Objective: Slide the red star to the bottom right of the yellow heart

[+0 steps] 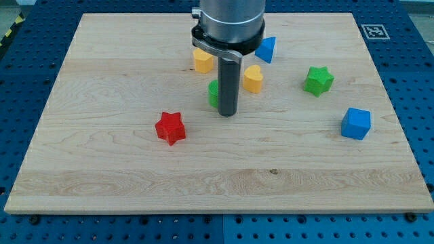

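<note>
Small red star-shaped block (170, 128) sits on the pale wooden desk (102, 81), left of centre and a little below the middle, well apart from every other piece. Small yellow heart-shaped block (253, 78) lies up and to the view's right of it, near the rod.

End effector: a plain dark rod, no jaws, so nothing to open or close, and it holds nothing. My tip (228, 114) rests on the desk between star and heart, nearer the heart, touching neither. A green block (213, 93), shape hidden, shows just behind the rod on its left.

Handling, as judged: the star looks light, rigid and hard, likely to slide easily on smooth wood. Its points may make it spin if pushed off-centre. Best contact is on its left side, in a notch or square on a flat, driving toward the view's right to a spot below and right of the heart.

Count:
- red: one star
- yellow: two, the heart and a second yellow block (203, 60) partly under the arm
- green: two, the hidden one and a green star-like block (319, 80)
- blue: two, a blue cube (356, 123) and a blue wedge-like block (266, 49)
</note>
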Robot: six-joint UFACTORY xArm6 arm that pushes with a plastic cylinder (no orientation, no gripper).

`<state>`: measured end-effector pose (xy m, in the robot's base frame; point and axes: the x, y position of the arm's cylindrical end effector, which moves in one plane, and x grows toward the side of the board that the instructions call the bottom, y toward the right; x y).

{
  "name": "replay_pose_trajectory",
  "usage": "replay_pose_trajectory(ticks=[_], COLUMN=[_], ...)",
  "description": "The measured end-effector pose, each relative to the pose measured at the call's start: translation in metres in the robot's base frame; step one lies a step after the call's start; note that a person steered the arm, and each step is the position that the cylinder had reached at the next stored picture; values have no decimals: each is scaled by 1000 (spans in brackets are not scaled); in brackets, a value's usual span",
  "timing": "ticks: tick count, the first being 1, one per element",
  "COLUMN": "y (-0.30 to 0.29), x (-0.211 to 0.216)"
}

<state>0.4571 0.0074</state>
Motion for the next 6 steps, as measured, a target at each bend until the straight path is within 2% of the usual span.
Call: replay_pose_trajectory(ticks=[2,4,6], y=[-28,-131,-140], x=[0,23,38])
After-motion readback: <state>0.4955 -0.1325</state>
